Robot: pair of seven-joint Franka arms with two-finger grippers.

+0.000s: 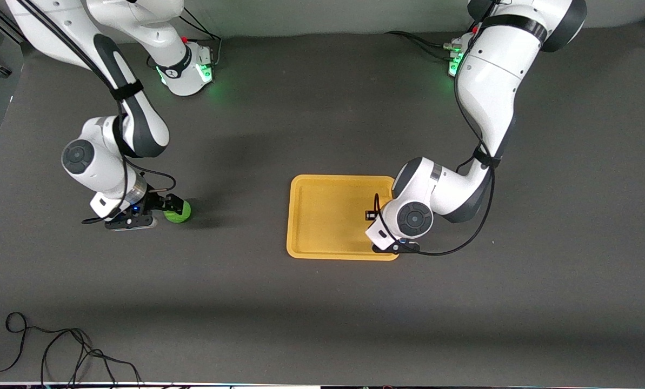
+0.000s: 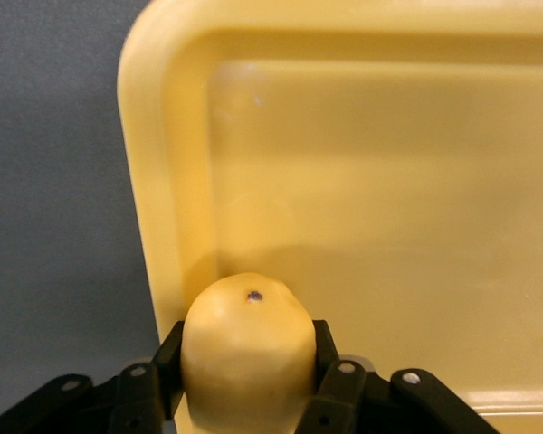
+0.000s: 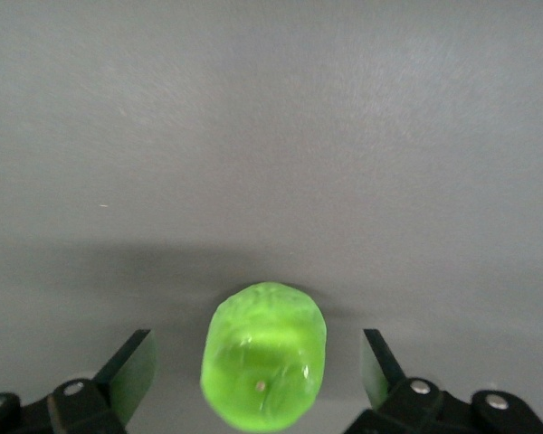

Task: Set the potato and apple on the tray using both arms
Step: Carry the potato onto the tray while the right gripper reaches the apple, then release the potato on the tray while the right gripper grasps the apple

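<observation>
The orange-yellow tray (image 1: 327, 243) lies in the middle of the table. My left gripper (image 2: 245, 351) is shut on the yellow-tan potato (image 2: 247, 334) and holds it low over the tray (image 2: 389, 181), just inside a corner rim. In the front view the left wrist (image 1: 409, 219) hides the potato and part of the gripper. The green apple (image 1: 178, 212) rests on the table toward the right arm's end. My right gripper (image 1: 172, 207) is open and still above the apple (image 3: 264, 366), with a gap between each finger (image 3: 131, 366) and the apple.
A loose black cable (image 1: 57, 351) lies on the table at the corner nearest the front camera, at the right arm's end. The arm bases (image 1: 190, 70) stand along the table's edge farthest from the front camera. The table top is dark grey.
</observation>
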